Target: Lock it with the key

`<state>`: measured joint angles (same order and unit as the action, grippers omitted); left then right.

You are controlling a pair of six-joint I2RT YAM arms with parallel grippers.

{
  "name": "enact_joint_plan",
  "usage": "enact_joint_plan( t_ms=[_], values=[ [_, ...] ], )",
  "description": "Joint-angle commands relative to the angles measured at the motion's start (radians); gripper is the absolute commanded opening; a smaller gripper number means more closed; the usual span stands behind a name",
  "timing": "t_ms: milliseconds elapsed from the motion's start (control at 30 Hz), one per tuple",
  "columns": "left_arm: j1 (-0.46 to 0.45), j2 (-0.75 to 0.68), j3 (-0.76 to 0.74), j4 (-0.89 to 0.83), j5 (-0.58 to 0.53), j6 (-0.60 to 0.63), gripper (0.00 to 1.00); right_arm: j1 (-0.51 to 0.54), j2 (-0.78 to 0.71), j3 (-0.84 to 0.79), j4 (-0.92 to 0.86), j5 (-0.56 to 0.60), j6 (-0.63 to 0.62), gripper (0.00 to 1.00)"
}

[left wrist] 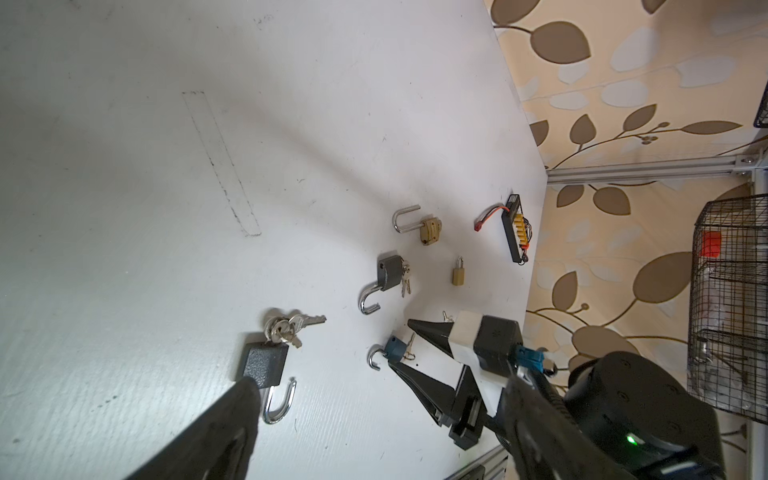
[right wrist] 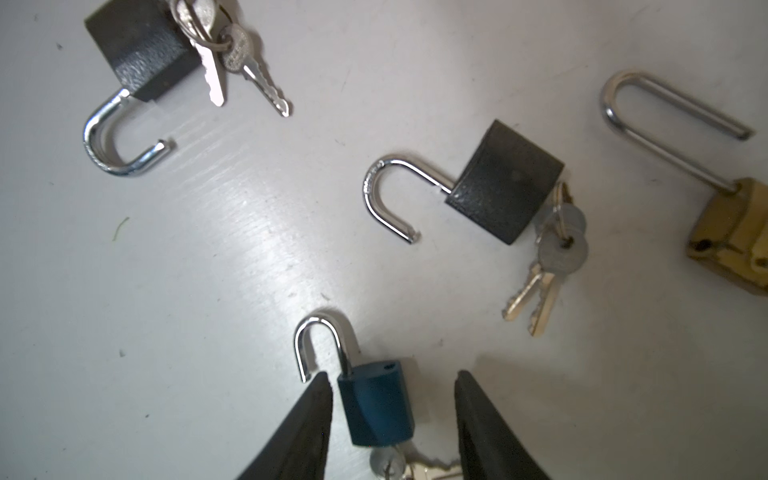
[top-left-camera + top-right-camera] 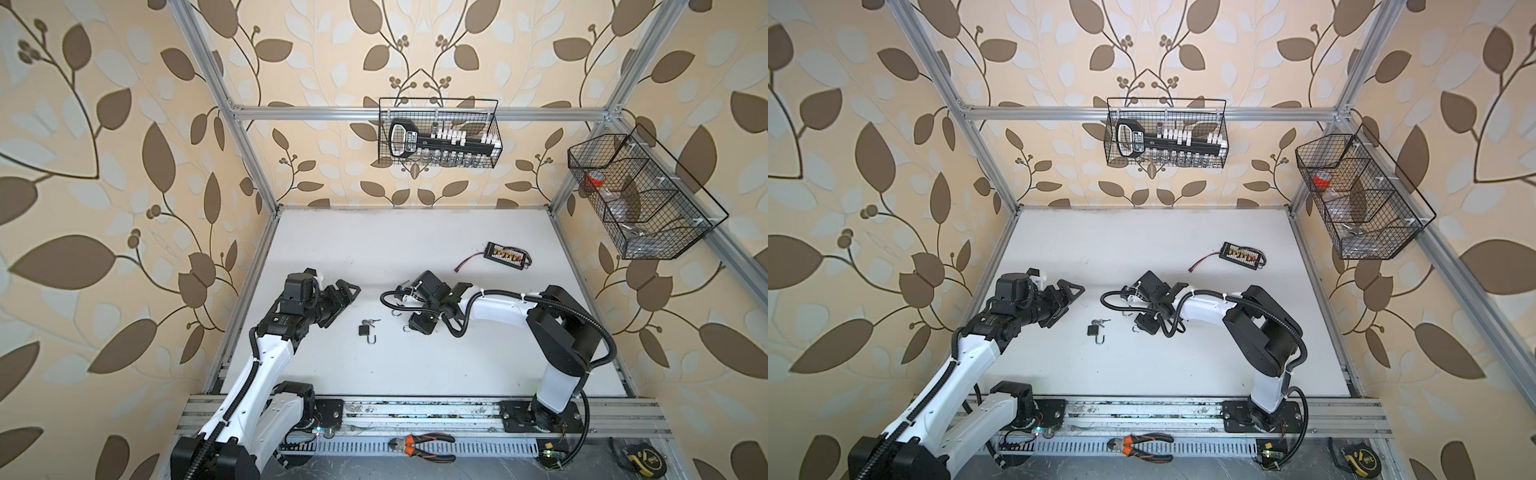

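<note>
The small blue padlock (image 2: 376,411), chrome shackle (image 2: 320,332) swung open, silver keys (image 2: 399,465) at its base, lies on the white table (image 3: 415,249) between the half-spread jaws of the right gripper (image 2: 391,374), ungripped. Closing off-centre could skid it or wrench the keys. In a top view a dark grey padlock (image 3: 365,330) sits at its nine o'clock, crowding any push; the left gripper (image 3: 348,296) gapes wide, empty.

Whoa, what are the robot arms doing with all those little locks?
The right gripper has its open jaws on either side of the blue padlock, not squeezing it. That lock's shackle is open, so it isn't locked yet. The left gripper hovers open near a black padlock with keys.
</note>
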<state>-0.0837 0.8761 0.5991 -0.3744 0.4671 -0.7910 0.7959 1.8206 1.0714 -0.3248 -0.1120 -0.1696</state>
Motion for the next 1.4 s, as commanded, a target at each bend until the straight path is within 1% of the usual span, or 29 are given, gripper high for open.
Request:
enact_joint_plan(
  t_ms=[0,267,467,533,633,800,967,1300,1367],
  values=[
    [0.005,-0.017,-0.009,0.003,0.025,0.007,0.91,0.003,0.031,0.033,-0.036,-0.008,-0.030,0.49],
    [0.006,-0.011,-0.006,0.003,0.031,0.010,0.91,0.014,0.035,0.004,-0.051,-0.009,-0.026,0.46],
    [0.006,-0.004,-0.004,0.009,0.036,0.011,0.90,0.023,0.031,-0.014,-0.052,0.039,-0.016,0.43],
    [0.005,-0.005,-0.005,0.009,0.036,0.011,0.90,0.026,0.023,-0.022,-0.053,0.046,-0.017,0.45],
    [0.005,-0.004,-0.005,0.013,0.037,0.009,0.90,0.025,0.011,-0.029,-0.051,0.019,-0.015,0.48],
    [0.006,0.002,-0.004,0.016,0.044,0.010,0.90,0.025,0.001,-0.039,-0.051,-0.022,-0.008,0.49],
    [0.005,0.003,-0.002,0.017,0.047,0.010,0.90,0.024,0.020,-0.041,-0.065,0.052,0.006,0.41],
    [0.006,-0.001,-0.001,0.015,0.045,0.011,0.89,0.024,0.004,-0.040,-0.063,0.056,0.017,0.30],
    [0.006,0.002,0.002,0.019,0.050,0.012,0.90,0.024,-0.013,-0.046,-0.053,0.059,0.028,0.26]
  ],
)
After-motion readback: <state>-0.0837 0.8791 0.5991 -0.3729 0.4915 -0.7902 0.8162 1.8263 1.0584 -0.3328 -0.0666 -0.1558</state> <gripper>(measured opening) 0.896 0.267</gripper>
